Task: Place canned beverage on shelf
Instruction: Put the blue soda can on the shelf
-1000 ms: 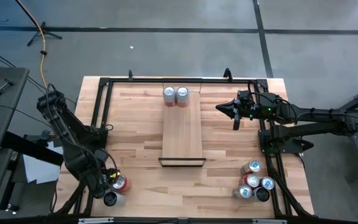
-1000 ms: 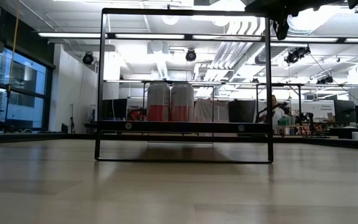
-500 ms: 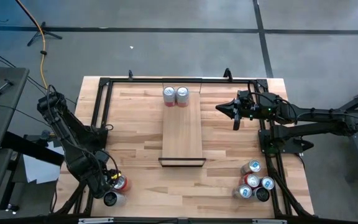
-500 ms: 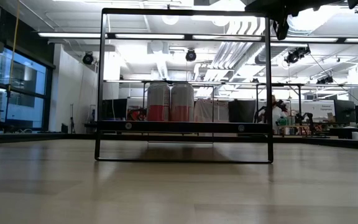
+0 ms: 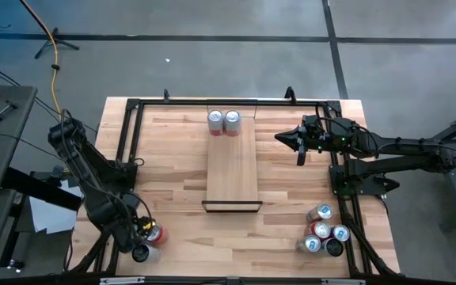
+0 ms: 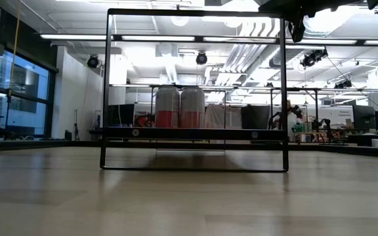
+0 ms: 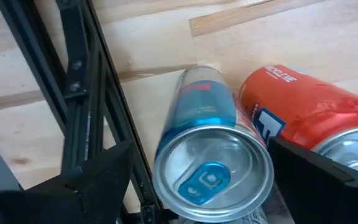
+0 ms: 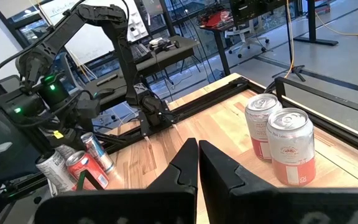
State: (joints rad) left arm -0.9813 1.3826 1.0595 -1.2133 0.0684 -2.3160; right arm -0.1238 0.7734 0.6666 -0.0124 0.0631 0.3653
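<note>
**Left end effector parked around a can at the corner, two cans up on the shelf**

So here's where I'm at. My left end effector [image 5: 138,237] is down at roughly 7 o'clock on the surface [image 5: 172,158], fingers spread wide on either side of a blue-topped can [image 7: 213,165] standing upright. I can't tell if the pads actually touch it. A red can [image 7: 303,118] stands just beside it, touching or nearly so, and it crowds one finger. The black frame rail [image 7: 86,93] of my own arm mount runs close along the other side, so it's a tight little pocket. From above I count two or maybe three cans in that corner, hard to split them.

The shelf [image 5: 232,170] is the long narrow plank in the middle, running 12 to 6, black metal frame [image 6: 194,92] at the 6 o'clock end. Two cans [image 5: 223,121] stand upright side by side at its 12 o'clock end, touching.

At about 5 o'clock there's another cluster of cans [image 5: 324,231], five as far as I can count.

My right end effector [image 5: 301,142] hangs above the surface at about 2 o'clock, clenched on nothing, well apart from the shelf.

Compared with a second ago: nothing shifted apart from a hair of drift in my left arm. Cans in the same places.
</note>
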